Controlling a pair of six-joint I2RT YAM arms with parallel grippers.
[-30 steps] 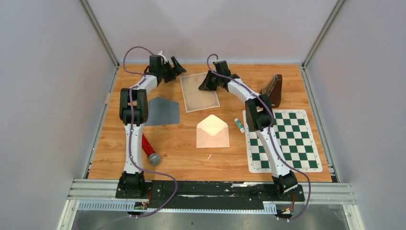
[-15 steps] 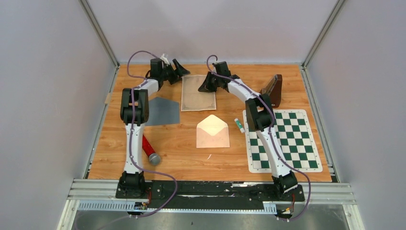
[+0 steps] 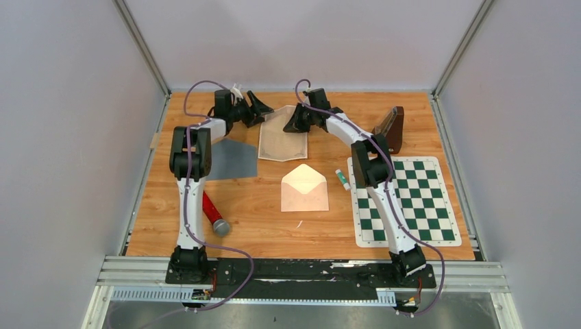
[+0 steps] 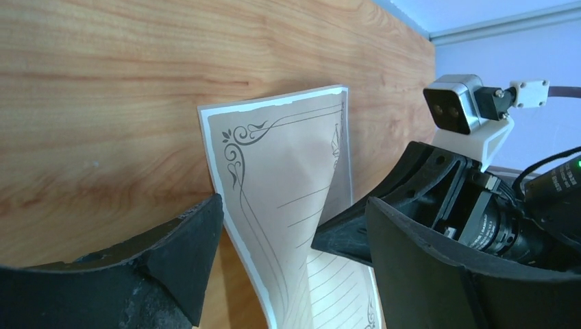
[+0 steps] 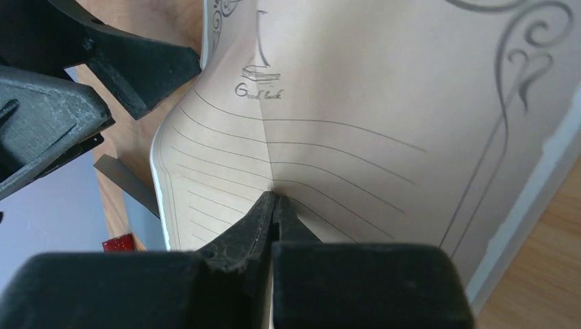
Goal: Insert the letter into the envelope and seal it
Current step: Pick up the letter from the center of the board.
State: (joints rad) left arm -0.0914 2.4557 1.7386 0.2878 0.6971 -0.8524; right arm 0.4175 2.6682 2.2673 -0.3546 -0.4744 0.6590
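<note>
The letter (image 3: 282, 135), tan lined paper with an ornate border, lies at the back middle of the table with its far edge lifted and buckled. My right gripper (image 3: 294, 122) is shut on the middle of the letter; in the right wrist view its tips (image 5: 274, 202) press down on the letter's face. My left gripper (image 3: 261, 110) is open at the letter's far left corner; in the left wrist view the raised letter (image 4: 288, 171) stands between the spread fingers (image 4: 171, 260). The pink envelope (image 3: 304, 189) lies flap open in the middle of the table.
A glue stick (image 3: 342, 178) lies right of the envelope, beside a green chess mat (image 3: 404, 199). A brown wooden box (image 3: 390, 128) stands at the back right. A grey sheet (image 3: 231, 159) and a red microphone (image 3: 215, 214) lie on the left.
My left gripper has moved right to the letter's far left corner. The letter has swung and slid under the right gripper's hold, and its far edge has risen and buckled.
</note>
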